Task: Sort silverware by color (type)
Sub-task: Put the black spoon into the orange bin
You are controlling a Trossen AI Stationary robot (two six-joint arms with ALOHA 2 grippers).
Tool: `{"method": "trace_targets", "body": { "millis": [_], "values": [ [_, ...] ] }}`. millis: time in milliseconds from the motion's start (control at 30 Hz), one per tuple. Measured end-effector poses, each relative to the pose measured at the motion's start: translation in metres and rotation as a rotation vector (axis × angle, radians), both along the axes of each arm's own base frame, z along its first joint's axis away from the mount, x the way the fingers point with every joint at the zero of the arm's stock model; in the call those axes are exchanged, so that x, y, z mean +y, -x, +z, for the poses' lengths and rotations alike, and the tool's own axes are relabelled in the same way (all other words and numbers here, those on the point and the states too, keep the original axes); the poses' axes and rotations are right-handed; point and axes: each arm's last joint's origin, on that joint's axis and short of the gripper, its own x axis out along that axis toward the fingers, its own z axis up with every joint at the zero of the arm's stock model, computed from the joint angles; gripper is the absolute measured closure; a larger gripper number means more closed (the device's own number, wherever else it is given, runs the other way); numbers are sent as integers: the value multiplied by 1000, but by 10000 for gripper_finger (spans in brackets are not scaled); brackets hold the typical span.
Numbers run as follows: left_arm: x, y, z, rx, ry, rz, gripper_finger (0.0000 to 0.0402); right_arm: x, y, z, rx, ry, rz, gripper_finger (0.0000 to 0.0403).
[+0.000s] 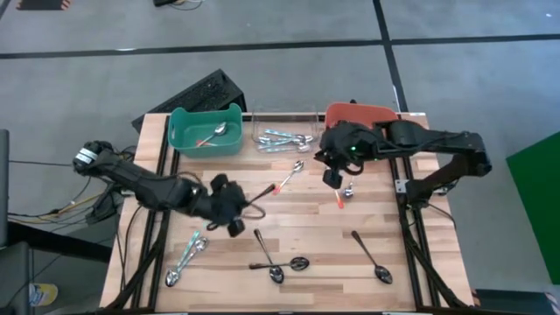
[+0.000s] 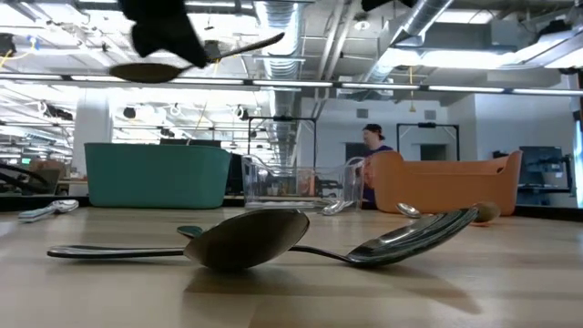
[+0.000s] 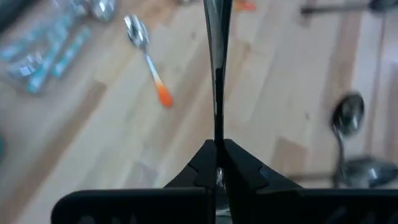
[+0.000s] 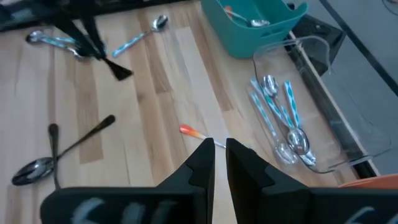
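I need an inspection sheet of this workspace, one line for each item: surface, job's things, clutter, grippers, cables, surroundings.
Surface: wooden table, bare between the spoons.
Job's things: teal-handled spoons in the clear bin; one orange-handled spoon in the teal bin; two more orange-handled spoons, dark spoons and three teal spoons loose on the table; orange bin contents hidden.
Clutter: nothing seen.
Grippers: left gripper shut on a dark-handled spoon, lifted above the table; right gripper empty near the orange bin.
Cables: some beside the left arm's base.
Surroundings: grey floor; a person far behind.
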Motion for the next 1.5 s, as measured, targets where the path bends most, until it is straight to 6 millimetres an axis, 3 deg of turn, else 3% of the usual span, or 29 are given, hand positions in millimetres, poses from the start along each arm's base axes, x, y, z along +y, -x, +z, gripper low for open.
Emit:
{"method": "trace_targets", "body": {
  "millis": [433,733,1067,1500],
  "values": [
    [74,-34,21,-246,-112,171,401,10,15,3,46,6,38,340],
    [113,-37,26,-275,-131,159,401,-2,-8,-24,175,-90,-61,340],
    [138,-33,26,-253,-152,169,401,-19,-41,-60,321,-65,-83,340],
    [162,-27,26,-240,-180,231,401,-41,-59,-90,433,-114,-138,340]
  ]
}}
